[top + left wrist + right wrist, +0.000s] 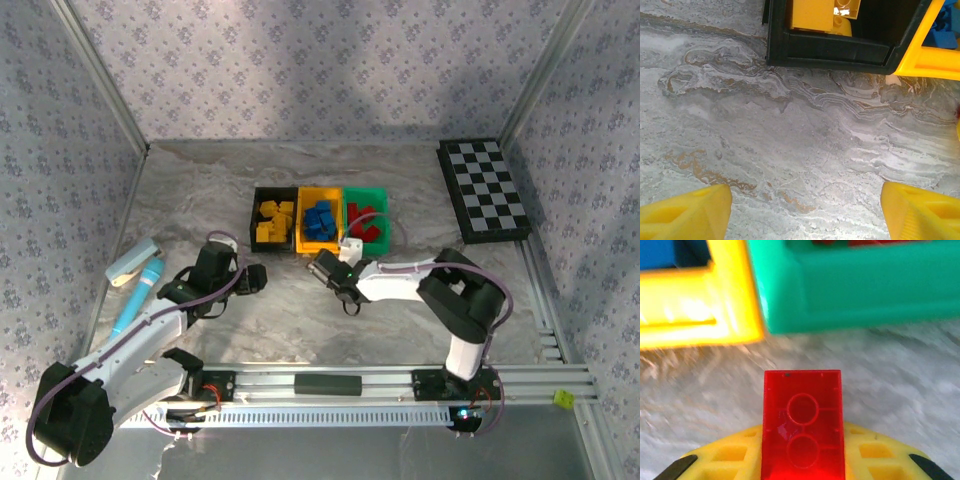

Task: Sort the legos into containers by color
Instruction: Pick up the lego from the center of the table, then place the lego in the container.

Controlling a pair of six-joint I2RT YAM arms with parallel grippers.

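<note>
as right jaws pinch red brick (803, 430), hollow underside shows.

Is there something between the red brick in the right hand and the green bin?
Nothing visible. Only bare table lies between the red brick and the green bin, whose near wall it must clear.

Three small open-topped plastic bins sit side by side, touching. The black bin (275, 191) on the left holds yellow studded bricks (273, 220), the yellow bin (320, 190) in the middle holds blue bricks (320, 221), and the green bin (365, 190) on the right holds red bricks (368, 226). One red two-socket brick (802, 420), hollow underside showing, is pinched in the right gripper (803, 452) near the green bin's wall.
</note>
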